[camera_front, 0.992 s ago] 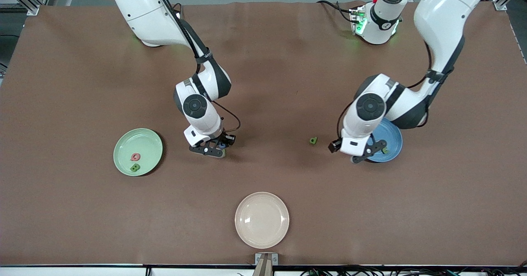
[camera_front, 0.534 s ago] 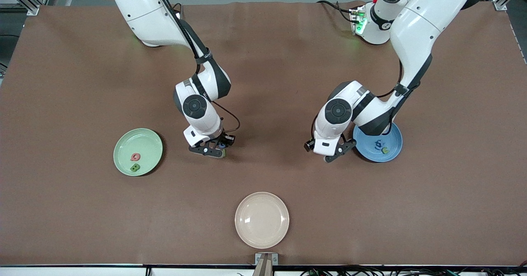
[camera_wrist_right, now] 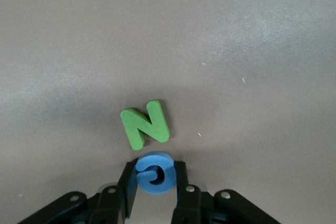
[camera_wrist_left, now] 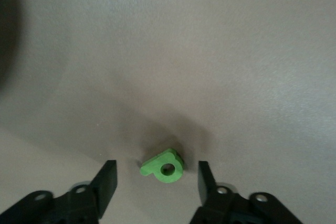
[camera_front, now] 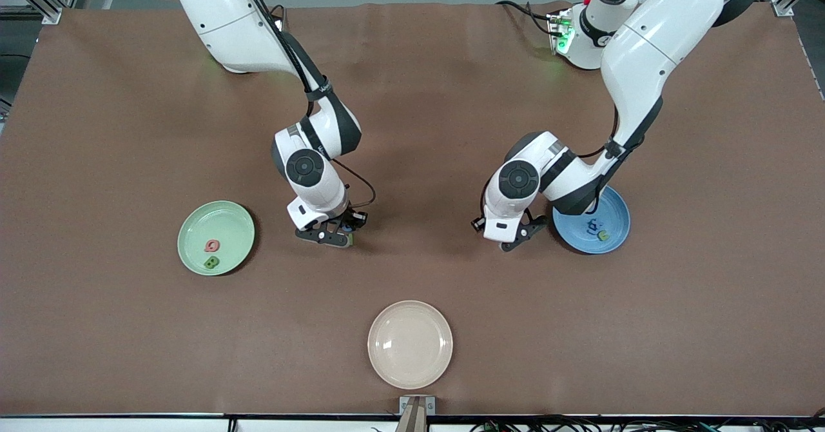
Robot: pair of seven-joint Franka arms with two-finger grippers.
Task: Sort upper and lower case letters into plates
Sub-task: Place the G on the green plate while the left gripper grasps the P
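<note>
My right gripper [camera_wrist_right: 155, 167] is down on the table between the pale green plate [camera_front: 231, 219] and the table's middle, shut on the blue G [camera_wrist_right: 154, 175]. The green N [camera_wrist_right: 145, 124] lies flat right beside the G. My left gripper [camera_wrist_left: 156, 167] is low over the table next to the blue plate [camera_front: 615, 216], open, with a finger on each side of the small green p [camera_wrist_left: 164, 164] and a gap on both sides. The pale green plate holds the pink Q [camera_front: 211, 245] and the green B [camera_front: 211, 262]. Two small letters, one blue [camera_front: 592, 226] and one green [camera_front: 603, 235], lie in the blue plate.
A cream-white plate [camera_front: 410, 344] sits near the table's front edge, in the middle. The brown table cover [camera_front: 129, 129] stretches wide around both arms. In the front view the left hand [camera_front: 509, 209] hides the green p.
The left arm swung from over the blue plate toward the table's middle and came down around the green p, its jaws narrowing. The right gripper stayed put and closed on the blue G.
</note>
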